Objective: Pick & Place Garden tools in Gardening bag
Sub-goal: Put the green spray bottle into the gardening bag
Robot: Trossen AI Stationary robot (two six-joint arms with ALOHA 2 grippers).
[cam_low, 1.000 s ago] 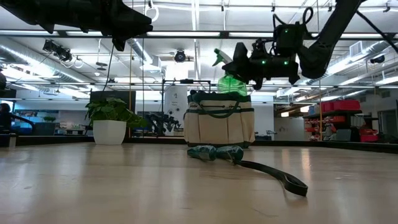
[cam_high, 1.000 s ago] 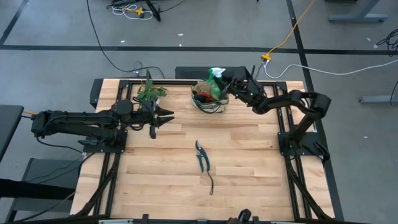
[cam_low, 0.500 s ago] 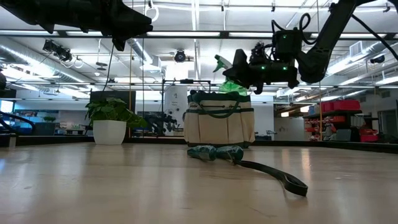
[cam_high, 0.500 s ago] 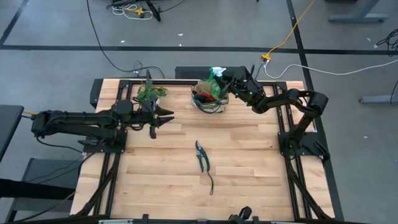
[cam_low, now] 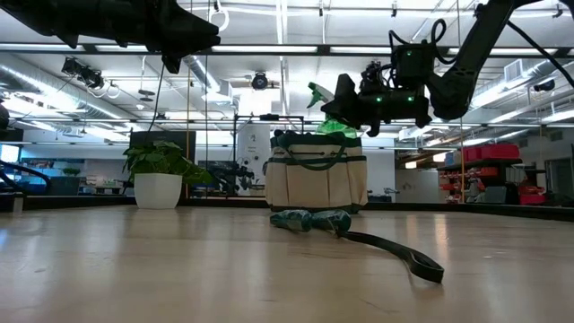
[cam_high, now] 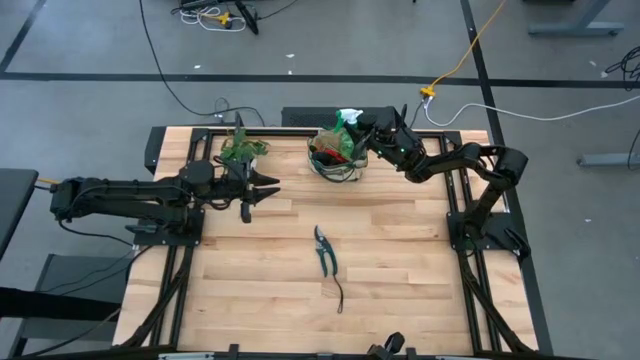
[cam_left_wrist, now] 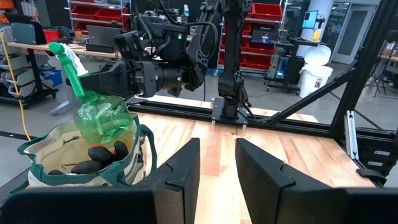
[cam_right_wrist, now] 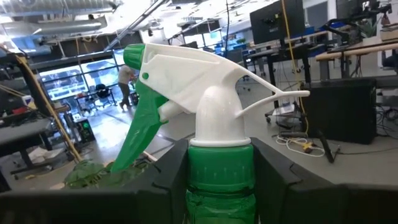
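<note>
The beige gardening bag with green trim stands at the table's far middle and also shows in the low view. Black gloves lie inside it. My right gripper is shut on the green spray bottle at the bag's mouth. The bottle's round body is sunk partly into the opening. The dark-handled pruning shears lie flat on the table's middle. My left gripper is open and empty, hovering left of the bag. My right gripper pinches the spray bottle's green neck, just under the white trigger head, between its two fingers. The fingers come about level from the table's right side. The bottle is tilted, its lower body inside the bag's open top.
A leafy potted plant in a white pot stands at the far left, behind my left gripper. A dark strap trails from the shears toward the near edge. Bare wood spreads around the shears.
My right gripper has carried the spray bottle a little down and toward the table's left. The bottle's body has sunk lower into the bag's opening. My left arm has kept still.
</note>
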